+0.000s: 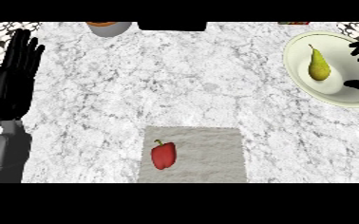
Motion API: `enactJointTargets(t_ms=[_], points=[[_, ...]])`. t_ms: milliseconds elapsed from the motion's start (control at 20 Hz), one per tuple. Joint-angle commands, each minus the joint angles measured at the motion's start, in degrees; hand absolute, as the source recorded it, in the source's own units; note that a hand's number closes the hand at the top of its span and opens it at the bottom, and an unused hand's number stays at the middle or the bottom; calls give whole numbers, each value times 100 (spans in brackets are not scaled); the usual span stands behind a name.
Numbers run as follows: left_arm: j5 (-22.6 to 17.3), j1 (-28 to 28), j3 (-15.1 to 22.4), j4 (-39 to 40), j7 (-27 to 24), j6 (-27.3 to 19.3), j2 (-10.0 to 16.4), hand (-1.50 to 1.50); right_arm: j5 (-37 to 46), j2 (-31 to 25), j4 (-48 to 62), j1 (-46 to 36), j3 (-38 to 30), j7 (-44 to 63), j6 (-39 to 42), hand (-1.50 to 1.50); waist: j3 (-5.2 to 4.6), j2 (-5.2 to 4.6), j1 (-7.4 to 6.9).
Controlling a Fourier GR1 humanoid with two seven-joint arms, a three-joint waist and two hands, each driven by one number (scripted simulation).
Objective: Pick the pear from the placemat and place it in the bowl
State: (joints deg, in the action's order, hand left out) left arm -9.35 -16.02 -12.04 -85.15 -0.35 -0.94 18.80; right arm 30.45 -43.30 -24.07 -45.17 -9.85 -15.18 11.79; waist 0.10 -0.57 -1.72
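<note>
The yellow-green pear [319,65] lies inside the pale bowl [297,76] at the right edge of the marble counter, stem pointing away. Of my right hand [354,49] only black fingertips [352,82] show at the right edge, spread apart over the bowl's far side and clear of the pear. The grey placemat [203,156] lies at the lower middle with a red bell pepper [163,155] on its left part. My left hand [20,71] rests open at the left edge, fingers up.
A grey cup with orange contents [108,27] stands at the counter's back edge, beside a black block [172,26]. Something red [293,23] peeks in at the back right. Bare marble [175,80] stretches between the placemat and the bowl.
</note>
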Motion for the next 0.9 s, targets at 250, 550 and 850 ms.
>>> enactJointTargets(t_ms=[250, 550, 850], points=[[219, -147, 87, 222, -163, -134, -111, 0, -926, 354, 680, -173, -1060, -834, -430, -150, 9, -38, 38], [88, -83, 81, 5, 69, -36, -82, 0, -1440, -125, 937, -245, -1789, -994, -982, -150, 14, -33, -18], [38, -30, -14, 118, -101, -34, -131, 0, -1989, -1090, 1369, 216, -2448, -1161, -358, -150, 25, -53, 34]])
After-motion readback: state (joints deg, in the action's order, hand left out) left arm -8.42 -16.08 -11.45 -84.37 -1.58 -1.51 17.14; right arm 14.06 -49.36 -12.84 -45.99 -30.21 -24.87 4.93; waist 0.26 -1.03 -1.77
